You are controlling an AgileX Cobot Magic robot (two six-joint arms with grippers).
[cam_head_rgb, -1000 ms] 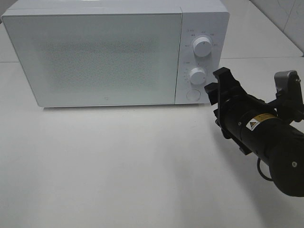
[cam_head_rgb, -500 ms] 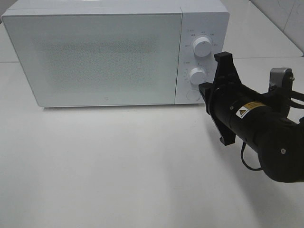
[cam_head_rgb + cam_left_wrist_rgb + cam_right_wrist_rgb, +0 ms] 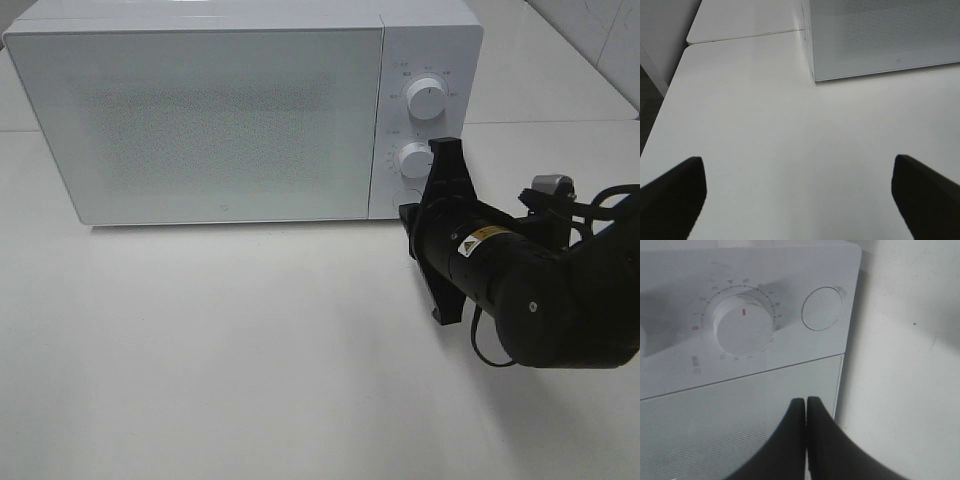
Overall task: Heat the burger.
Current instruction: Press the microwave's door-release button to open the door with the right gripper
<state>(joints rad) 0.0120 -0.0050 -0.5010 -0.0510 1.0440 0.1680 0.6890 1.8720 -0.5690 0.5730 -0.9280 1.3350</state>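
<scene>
The burger is out of view. The white microwave (image 3: 200, 120) stands at the back of the table with its door closed. My right gripper (image 3: 806, 401) is shut with nothing between its fingers. Its tips point at the front of the microwave, near the seam between the door and the control panel. They are a little short of the round door button (image 3: 822, 308) and the lower dial (image 3: 743, 326). From above, the right arm's black wrist (image 3: 450, 240) covers the panel's bottom corner. My left gripper (image 3: 797, 159) is open over bare table, off the microwave's left corner (image 3: 812, 75).
The panel carries an upper dial (image 3: 427, 99) and a lower dial (image 3: 413, 160). The white table (image 3: 220, 340) stretches in front of the microwave. Its left edge (image 3: 670, 100) drops off beside my left gripper. A tiled wall (image 3: 600, 30) rises at the back right.
The right arm has swung left and down, closing in on the lower corner of the control panel, and its wrist has rolled. The microwave has not moved.
</scene>
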